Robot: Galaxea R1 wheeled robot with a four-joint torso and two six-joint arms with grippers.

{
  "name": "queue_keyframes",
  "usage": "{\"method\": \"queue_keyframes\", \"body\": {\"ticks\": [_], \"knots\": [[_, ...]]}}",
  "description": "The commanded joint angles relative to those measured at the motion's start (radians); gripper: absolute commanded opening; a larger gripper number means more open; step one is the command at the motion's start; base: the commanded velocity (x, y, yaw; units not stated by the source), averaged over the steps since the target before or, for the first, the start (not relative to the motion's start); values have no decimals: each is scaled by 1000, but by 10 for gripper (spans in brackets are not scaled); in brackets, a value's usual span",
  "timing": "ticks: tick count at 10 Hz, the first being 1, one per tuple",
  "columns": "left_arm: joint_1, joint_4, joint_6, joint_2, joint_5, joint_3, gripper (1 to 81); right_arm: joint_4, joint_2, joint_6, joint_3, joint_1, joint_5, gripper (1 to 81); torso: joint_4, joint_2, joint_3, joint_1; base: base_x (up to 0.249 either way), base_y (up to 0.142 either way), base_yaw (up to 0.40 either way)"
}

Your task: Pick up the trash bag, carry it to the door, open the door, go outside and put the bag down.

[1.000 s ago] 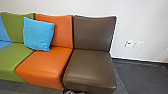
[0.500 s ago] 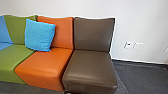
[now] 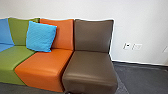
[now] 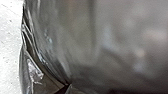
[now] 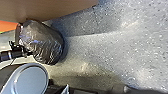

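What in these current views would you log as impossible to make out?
- Right wrist view: the contents of the trash bag, hidden by its dark plastic.
- Left wrist view: the bag's full outline, cut off by the picture's edges; its folds are partly blurred.
- Head view: the far end of the seat row, cut off by the left edge.
- Head view: details of the wall plates, too small.

Head view down onto seats [image 3: 90,66], wrist views sharing bag [image 5: 43,43] — left closer
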Motion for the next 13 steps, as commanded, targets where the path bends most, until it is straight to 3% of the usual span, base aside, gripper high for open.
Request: {"method": "queue_keyframes", "body": {"ticks": [1,2,3,5,7,8,13], "knots": [[-72,-4,5,-10,59,-3,811,22,-58,2,25,81,-45,811,0,1,-93,0,0,0,0],[-66,-6,5,-11,58,-4,811,22,-58,2,25,81,-45,811,0,-7,-107,3,0,0,0],[-65,-4,5,-11,58,-4,811,23,-57,2,26,79,-45,811,0,-14,-44,7,0,0,0],[-62,-4,5,-14,58,-6,811,23,-58,2,28,79,-45,811,0,-15,-94,8,0,0,0],[-53,-4,14,-13,58,-4,811,23,-60,2,28,76,-45,811,0,-15,-106,9,0,0,0],[-51,-4,15,-13,56,-6,10,23,-60,2,25,75,-45,811,0,-15,-105,9,0,0,0],[-45,-4,25,-14,58,-6,10,22,-56,2,22,70,-45,811,0,-15,-105,9,0,0,0]]}}
